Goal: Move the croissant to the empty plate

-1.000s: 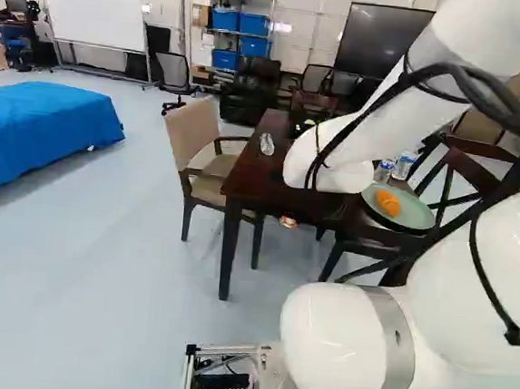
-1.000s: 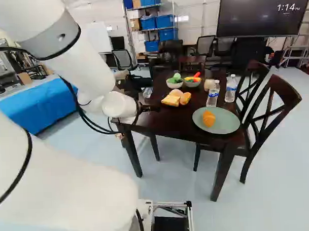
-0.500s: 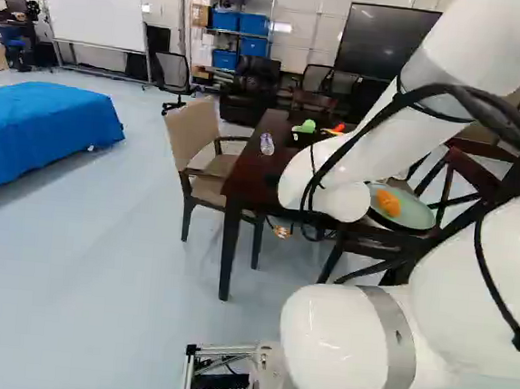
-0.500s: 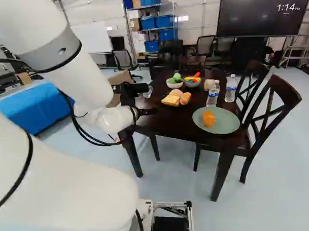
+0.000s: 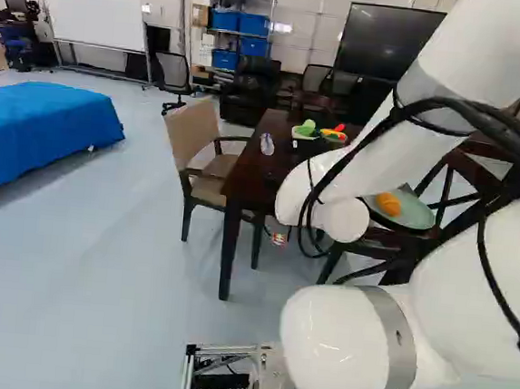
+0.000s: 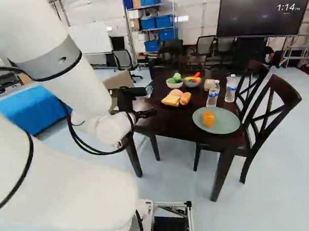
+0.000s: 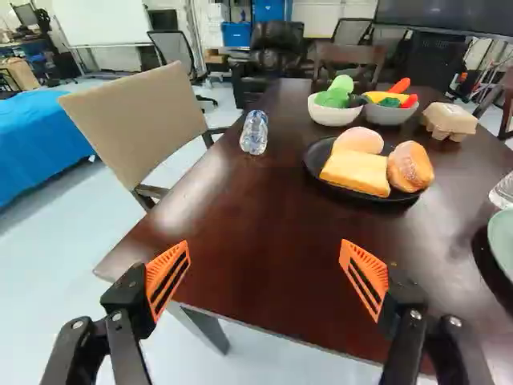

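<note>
Croissant (image 6: 209, 118) sits on the green plate (image 6: 226, 124) at right, fingers (image 7: 164, 269) spread, empty; delivery looks done, next, park the arm (image 6: 79, 80)

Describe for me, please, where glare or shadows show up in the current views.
Wrist view: a pale sheen on the tabletop beside the tan chair; left base view: a soft shadow on the floor along the blue cover; right base view: a faint light streak near the top of the dark screen.
</note>
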You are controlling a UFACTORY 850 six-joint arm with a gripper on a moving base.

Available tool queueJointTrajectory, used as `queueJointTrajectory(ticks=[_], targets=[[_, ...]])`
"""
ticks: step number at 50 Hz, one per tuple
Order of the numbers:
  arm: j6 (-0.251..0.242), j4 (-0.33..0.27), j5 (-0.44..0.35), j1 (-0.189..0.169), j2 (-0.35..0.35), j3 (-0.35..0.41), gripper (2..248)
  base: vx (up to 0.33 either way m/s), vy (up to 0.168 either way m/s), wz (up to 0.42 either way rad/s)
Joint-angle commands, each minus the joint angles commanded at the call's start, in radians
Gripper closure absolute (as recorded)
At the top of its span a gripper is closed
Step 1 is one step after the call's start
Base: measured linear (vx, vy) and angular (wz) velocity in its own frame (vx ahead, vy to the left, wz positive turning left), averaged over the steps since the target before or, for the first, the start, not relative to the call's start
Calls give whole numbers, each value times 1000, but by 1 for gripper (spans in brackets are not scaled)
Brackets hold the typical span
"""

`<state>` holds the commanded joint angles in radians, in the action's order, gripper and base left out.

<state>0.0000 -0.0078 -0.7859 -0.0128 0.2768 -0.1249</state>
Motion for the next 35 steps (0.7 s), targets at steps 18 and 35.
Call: queueJointTrajectory(ticks=[18, 35], targets=[[0, 6, -61, 9, 2, 27, 3, 0, 0, 0], [0, 8, -86, 13, 2, 37, 3, 0, 0, 0]])
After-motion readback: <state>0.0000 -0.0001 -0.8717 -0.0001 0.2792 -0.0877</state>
